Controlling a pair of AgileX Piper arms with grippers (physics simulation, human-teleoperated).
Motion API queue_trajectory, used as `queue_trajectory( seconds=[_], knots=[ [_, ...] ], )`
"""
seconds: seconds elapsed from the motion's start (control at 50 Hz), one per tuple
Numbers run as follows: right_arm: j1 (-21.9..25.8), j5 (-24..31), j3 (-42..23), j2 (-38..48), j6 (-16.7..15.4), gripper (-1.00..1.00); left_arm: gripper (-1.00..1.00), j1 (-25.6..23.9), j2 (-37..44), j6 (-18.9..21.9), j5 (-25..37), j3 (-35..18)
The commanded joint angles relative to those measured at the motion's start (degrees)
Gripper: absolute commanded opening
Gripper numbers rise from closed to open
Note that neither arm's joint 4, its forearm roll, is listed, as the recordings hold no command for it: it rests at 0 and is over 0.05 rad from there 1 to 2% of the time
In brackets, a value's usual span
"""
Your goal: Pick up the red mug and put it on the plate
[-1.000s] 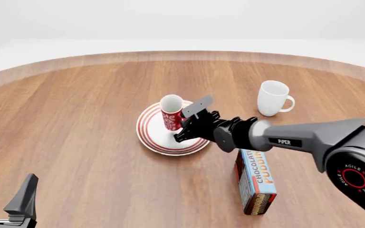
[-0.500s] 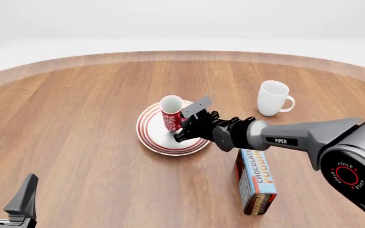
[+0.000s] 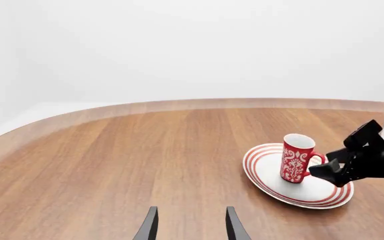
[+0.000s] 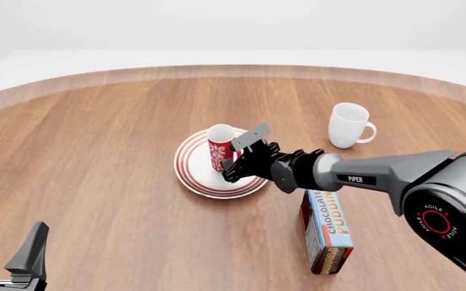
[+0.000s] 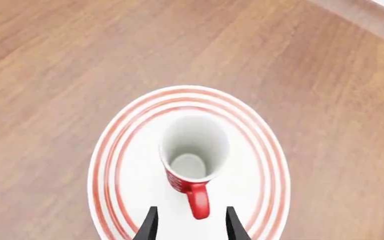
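Observation:
The red mug [image 4: 219,148] with its white pattern stands upright on the red-ringed plate [image 4: 194,176], a little left of the table's middle. My right gripper [image 4: 231,163] is at the mug's right side, open. In the right wrist view its fingers [image 5: 150,226] straddle the red handle [image 5: 197,202] with a gap on each side, above the mug [image 5: 193,155] and plate [image 5: 122,150]. The left wrist view shows the mug [image 3: 296,159] on the plate [image 3: 272,175] with the right gripper [image 3: 322,167] at the handle. My left gripper [image 4: 10,248] stays open and holds nothing at the near left edge.
A plain white mug [image 4: 346,124] stands at the back right. A chocolate pudding box [image 4: 327,233] lies on the table under the right forearm. The wooden table's curved far edge [image 4: 233,70] runs behind everything.
The red mug has sunk a few pixels and stands straighter on the plate. The right gripper has shifted only slightly. The left arm has not moved.

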Motion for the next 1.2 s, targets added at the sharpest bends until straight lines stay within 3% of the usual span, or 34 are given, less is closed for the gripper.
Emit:
queue_trajectory(
  seconds=[0.02,0.28,1.2],
  knots=[
    [-0.36,-0.15,0.16,-0.15,0.00,1.00,1.00,0.00,0.00,0.00,0.00,0.00],
    [-0.18,-0.32,1.48,-1.83,0.20,1.00,1.00,0.00,0.00,0.00,0.00,0.00],
    [2.56,1.06,13.61,-21.87,0.66,1.00,1.00,0.00,0.00,0.00,0.00,0.00]
  ],
)
